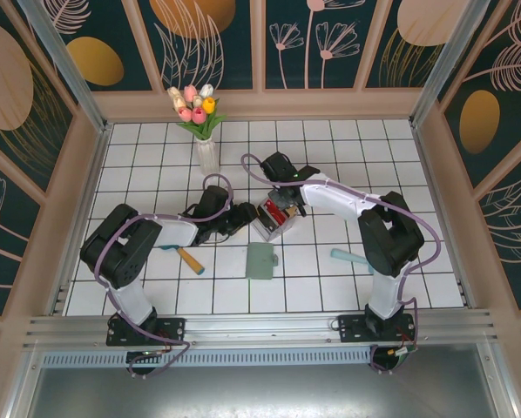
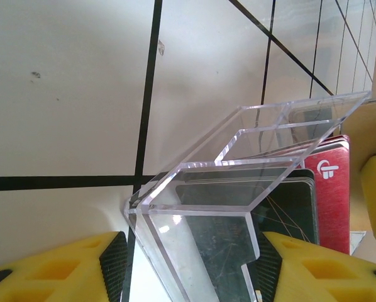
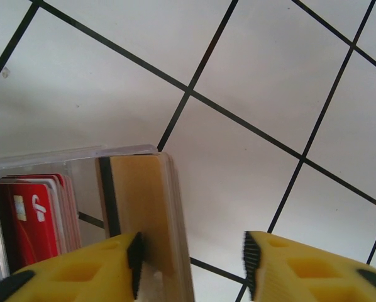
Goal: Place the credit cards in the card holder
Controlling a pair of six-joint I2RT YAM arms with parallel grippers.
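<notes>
**Both grippers at the clear box of cards, the card holder**

From the top camera, the left gripper (image 1: 241,214) and the right gripper (image 1: 287,200) meet at the clear plastic box (image 1: 269,225) in the middle of the tiled table (image 1: 156,165). The credit cards (image 1: 276,212) stand inside the box, and the sage green object lies flat, near the box on its near side but not touching it. In the left wrist camera, the left gripper (image 2: 191,270) has its yellow fingers (image 2: 56,270) on both sides of the box (image 2: 238,170), which holds a red card (image 2: 331,189) and dark cards (image 2: 238,189); I cannot tell whether the fingers press it. In the right wrist camera, the right gripper (image 3: 191,258) is open: one finger (image 3: 81,274) touches a tan card (image 3: 141,207) at the end of the box (image 3: 49,157), beside the red cards (image 3: 31,220), and the other finger (image 3: 301,270) stands apart.
</notes>
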